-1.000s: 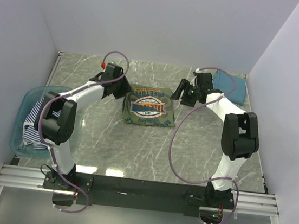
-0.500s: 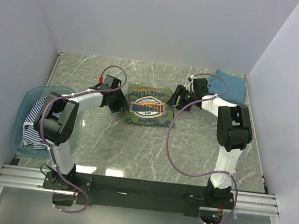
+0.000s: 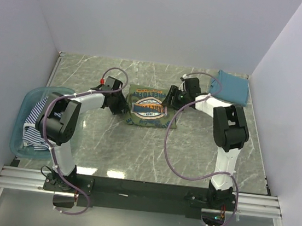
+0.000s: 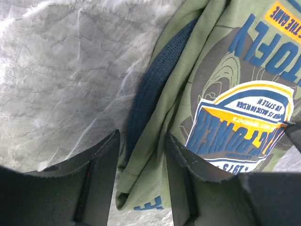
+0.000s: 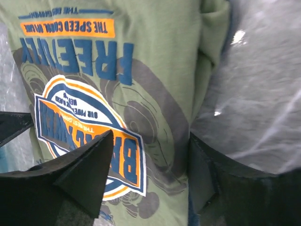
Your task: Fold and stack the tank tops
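The olive-green tank top [image 3: 149, 108] lies folded mid-table, its oval print facing up. My left gripper [image 3: 122, 106] is down at its left edge. In the left wrist view the jaws [image 4: 141, 157] stand open astride the folded green edge [image 4: 155, 141] and dark trim [image 4: 153, 84], not pinching it. My right gripper [image 3: 170, 97] is at the top's right edge. Its open jaws [image 5: 150, 157] straddle the printed cloth [image 5: 155, 52] there. The teal-blue tank top [image 3: 232, 88] lies folded at the back right. The striped tank top [image 3: 35, 121] is bunched in the tub.
The translucent teal tub [image 3: 19, 146] sits at the table's left edge beside the left arm. White walls close in the back and both sides. Bare marble tabletop [image 3: 152, 151] lies between the green top and the arm bases.
Both grippers have come down onto the green top's left and right edges. Their jaws have narrowed slightly. The top itself has hardly moved.
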Controlling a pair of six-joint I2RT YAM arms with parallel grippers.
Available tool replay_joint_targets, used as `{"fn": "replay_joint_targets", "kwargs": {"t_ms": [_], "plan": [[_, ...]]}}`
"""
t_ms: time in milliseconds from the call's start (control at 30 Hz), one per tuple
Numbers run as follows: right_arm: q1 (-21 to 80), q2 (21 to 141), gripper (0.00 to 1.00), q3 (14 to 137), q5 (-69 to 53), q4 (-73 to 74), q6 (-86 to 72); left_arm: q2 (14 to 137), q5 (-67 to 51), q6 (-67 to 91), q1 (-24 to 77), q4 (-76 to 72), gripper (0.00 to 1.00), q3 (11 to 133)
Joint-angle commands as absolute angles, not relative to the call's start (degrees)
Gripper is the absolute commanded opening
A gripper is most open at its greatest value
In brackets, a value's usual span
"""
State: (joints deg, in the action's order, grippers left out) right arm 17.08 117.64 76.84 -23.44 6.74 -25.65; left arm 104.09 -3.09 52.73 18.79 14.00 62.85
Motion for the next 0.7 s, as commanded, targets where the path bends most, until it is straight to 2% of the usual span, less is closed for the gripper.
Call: {"fn": "replay_joint_targets", "kwargs": {"t_ms": [0, 133, 233, 267, 300, 467, 667], "plan": [[18.9, 119.4, 0.65, 78.1, -23.2, 7.9, -27.2, 104.4, -3.8, 52.4, 18.6, 12.1, 0.49, 64.3], [19.2, 120.9, 0.50, 79.7, -24.1, 8.3, -29.0, 104.5, -5.4, 52.9, 18.7, 10.6, 0.47, 63.5], [19.4, 121.0, 0.26, 81.6, -21.0, 11.9, -28.2, 103.5, -6.9, 52.7, 18.8, 10.3, 0.48, 63.5], [19.4, 120.9, 0.10, 82.8, -19.5, 13.2, -27.5, 102.9, -6.5, 52.3, 18.8, 10.7, 0.49, 63.9], [19.5, 120.3, 0.02, 83.3, -17.0, 15.5, -27.2, 101.6, -6.0, 52.0, 18.7, 12.7, 0.50, 64.8], [19.7, 117.9, 0.00, 88.0, -8.7, 22.0, -24.2, 96.1, -1.0, 50.2, 18.6, 19.3, 0.55, 68.1], [19.5, 117.2, 0.00, 98.9, 3.1, 31.3, -17.2, 88.9, 1.5, 47.5, 18.4, 25.0, 0.55, 69.8]]}}
